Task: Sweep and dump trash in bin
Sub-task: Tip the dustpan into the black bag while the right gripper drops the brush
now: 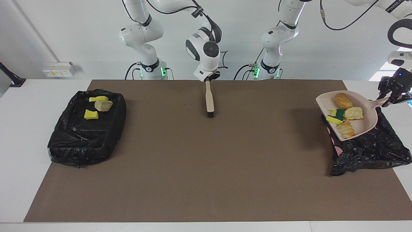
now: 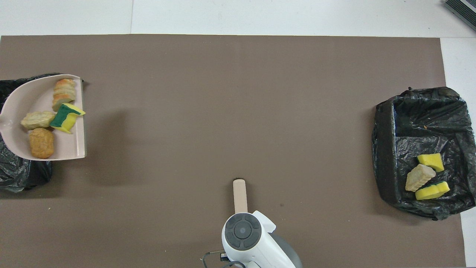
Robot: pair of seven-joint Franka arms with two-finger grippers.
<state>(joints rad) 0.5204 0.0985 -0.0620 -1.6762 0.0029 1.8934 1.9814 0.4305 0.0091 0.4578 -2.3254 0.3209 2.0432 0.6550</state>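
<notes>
Beige and thin, the brush (image 1: 209, 98) hangs with its bristles down from the right gripper (image 1: 208, 78), whose fingers are squeezed tight on the handle top. It is over the brown mat (image 1: 193, 167) on the desk (image 1: 29, 129), close to the robots and about in the middle.

At the right arm's end sits a black bin bag (image 1: 85, 129). Inside it, at the part nearest the robots, lie two yellow sponge pieces (image 1: 91, 114) and one tan lump (image 1: 103, 105).

At the left arm's end, the left gripper (image 1: 393, 98) is clamped on the handle of the beige dustpan (image 1: 363, 124). It holds the dustpan up in the air over a second black bin bag (image 1: 370, 149). Four bits of trash ride in the dustpan: a brown crumbly lump (image 1: 343, 101), a pale lump (image 1: 353, 113) just beside it, a green-backed sponge (image 1: 335, 116) touching the pale lump, and a tan ridged lump (image 1: 346, 129) farthest from the robots
</notes>
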